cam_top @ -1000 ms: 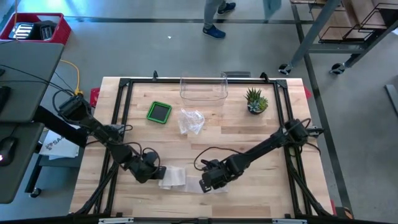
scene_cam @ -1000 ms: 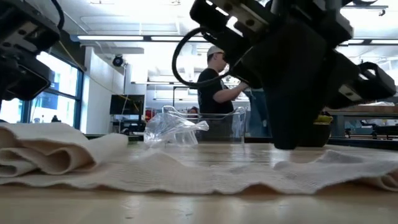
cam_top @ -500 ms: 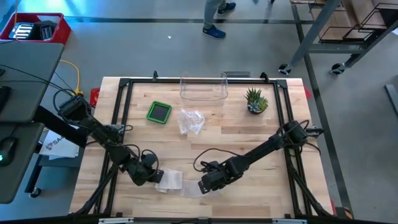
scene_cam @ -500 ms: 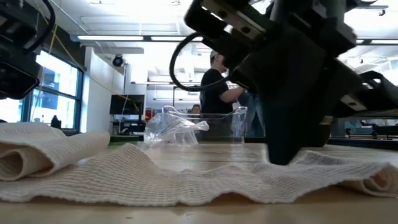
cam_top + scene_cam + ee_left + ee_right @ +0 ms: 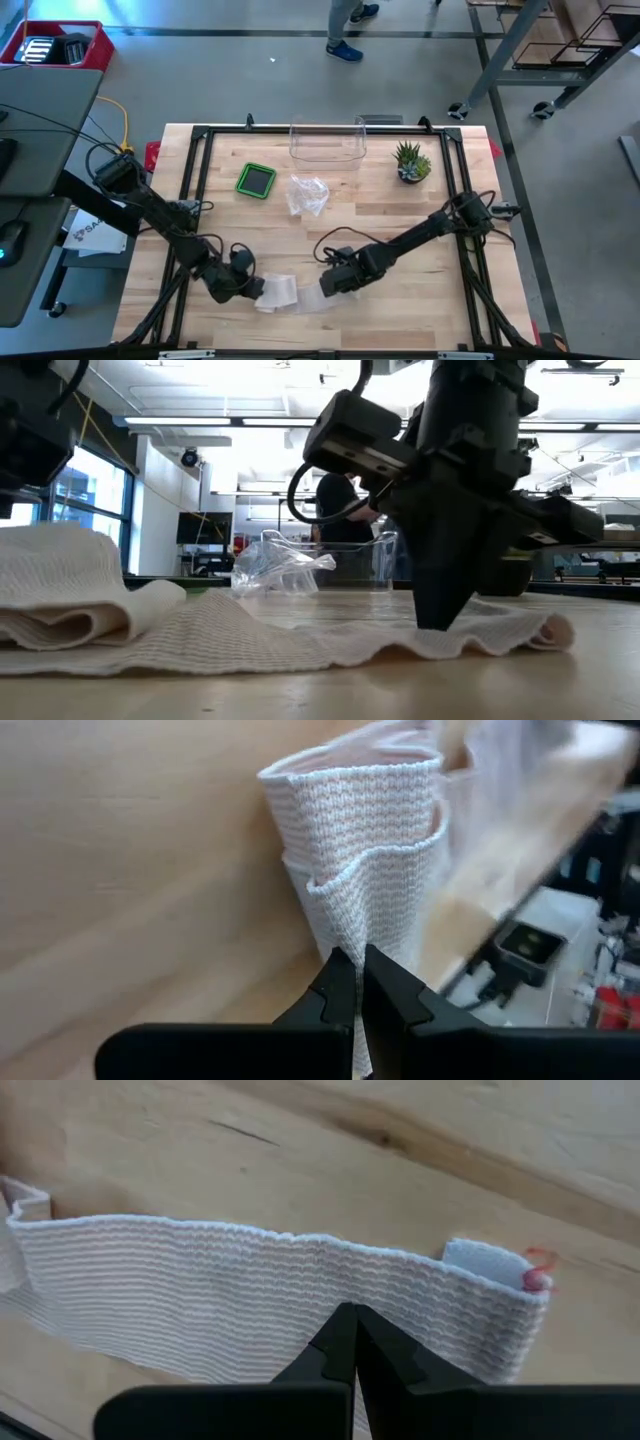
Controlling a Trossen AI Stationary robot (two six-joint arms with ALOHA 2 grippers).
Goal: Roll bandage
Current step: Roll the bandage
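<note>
A white woven bandage (image 5: 292,294) lies near the table's front edge. Its left part is folded into loose layers (image 5: 60,590), and its right end (image 5: 548,630) lies flat on the wood. My left gripper (image 5: 252,289) is shut at the folded left end, which stands raised off the table (image 5: 365,840). My right gripper (image 5: 330,286) points steeply down with shut fingers on the flat stretch, a little in from the right end (image 5: 490,1285). My left gripper pinches an edge of the folded layers (image 5: 347,942) between its two fingertips, slanting down from the table's left side. How many layers it has cannot be told. The folded part stands up from the fingers, the remainder trailing on the table. My right gripper presses its shut fingertips (image 5: 440,618) down on the flat strip (image 5: 345,1295) from above, across its width. The strip lies on the wood under them, slack and wavy toward the left.
Farther back stand a green square box (image 5: 257,180), a crumpled clear plastic bag (image 5: 307,194), a clear bin (image 5: 327,142) and a small potted plant (image 5: 411,163). A black frame (image 5: 190,160) rims the table. A person shows in the room beyond.
My right gripper has gone lower and slightly toward the table's back and tipped more upright. My left gripper has shifted slightly toward the near edge and rolled. The folded left part stands higher; the strip between is shorter and more bunched.
</note>
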